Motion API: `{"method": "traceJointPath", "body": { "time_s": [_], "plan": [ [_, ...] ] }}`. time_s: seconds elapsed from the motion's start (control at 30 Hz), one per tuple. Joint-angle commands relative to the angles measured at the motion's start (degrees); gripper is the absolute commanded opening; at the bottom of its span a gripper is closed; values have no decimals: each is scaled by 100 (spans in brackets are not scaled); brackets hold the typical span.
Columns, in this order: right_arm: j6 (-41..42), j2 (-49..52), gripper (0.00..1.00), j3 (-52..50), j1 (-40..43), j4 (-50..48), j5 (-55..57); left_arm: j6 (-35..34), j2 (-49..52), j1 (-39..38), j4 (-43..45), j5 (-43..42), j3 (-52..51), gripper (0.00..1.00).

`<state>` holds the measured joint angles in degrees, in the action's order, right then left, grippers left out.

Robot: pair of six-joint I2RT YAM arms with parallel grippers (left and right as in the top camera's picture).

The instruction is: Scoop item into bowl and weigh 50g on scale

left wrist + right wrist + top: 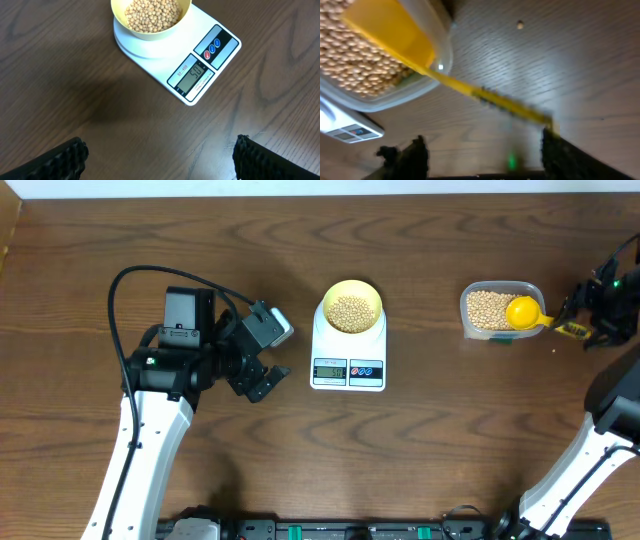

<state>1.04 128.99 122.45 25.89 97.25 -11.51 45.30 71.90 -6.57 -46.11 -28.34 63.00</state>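
The scene is set on a table (pixel 450 450) of dark brown wood-grain laminate, smooth and faintly glossy. A pale strip of the room is seen beyond its far edge; little else of the surroundings is shown.

Near the table's middle a flat white plastic scale (pixel 348 365) is placed. It is rectangular with rounded corners, and a grey display and small red and blue buttons are set along its front edge. The digits look like a five and a zero. A small round pale-yellow plastic bowl (pixel 351 284) is seated upright on the platform. It is partly filled with beans (pixel 350 312), which are small, round, matt and tan.

Well to the right a clear tub (pixel 466 320) with rounded corners is found, with more of the same beans inside. A glossy yellow scoop (pixel 524 311) is laid with its cup in the tub and its long thin handle stretched out over the rim. A single stray bean (pixel 520 24) is seen on the bare wood beside the tub.

The left gripper (pixel 160 162) is held over bare wood left of the scale. Its black ribbed fingers are spread wide with nothing between them. The right gripper (pixel 485 155) is positioned at the handle's outer end with its dark fingers parted. Whether the handle is touched by one finger cannot be told.
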Motion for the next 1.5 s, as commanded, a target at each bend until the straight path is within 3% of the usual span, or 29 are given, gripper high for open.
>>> {"method": "traceJointPath", "body": {
  "time_s": [0.0,0.3,0.7,1.0,1.2,1.47],
  "plan": [
    [-22,-15,90,11,28,-2,481,74,-4,17,-17,-9,-13,95],
    [101,-24,95,1113,26,-83,837,76,-4,17,-17,-9,-13,95],
    [109,-46,85,2608,20,4,361,74,-4,17,-17,-9,-13,95],
    [577,-422,81,2643,-17,-7,-238,76,-4,17,-17,-9,-13,95],
    [1147,-929,88,2643,-118,4,-262,76,-4,17,-17,-9,-13,95],
    [1679,-1482,89,2643,-533,4,-264,74,-4,17,-17,-9,-13,95]
  ]
}}
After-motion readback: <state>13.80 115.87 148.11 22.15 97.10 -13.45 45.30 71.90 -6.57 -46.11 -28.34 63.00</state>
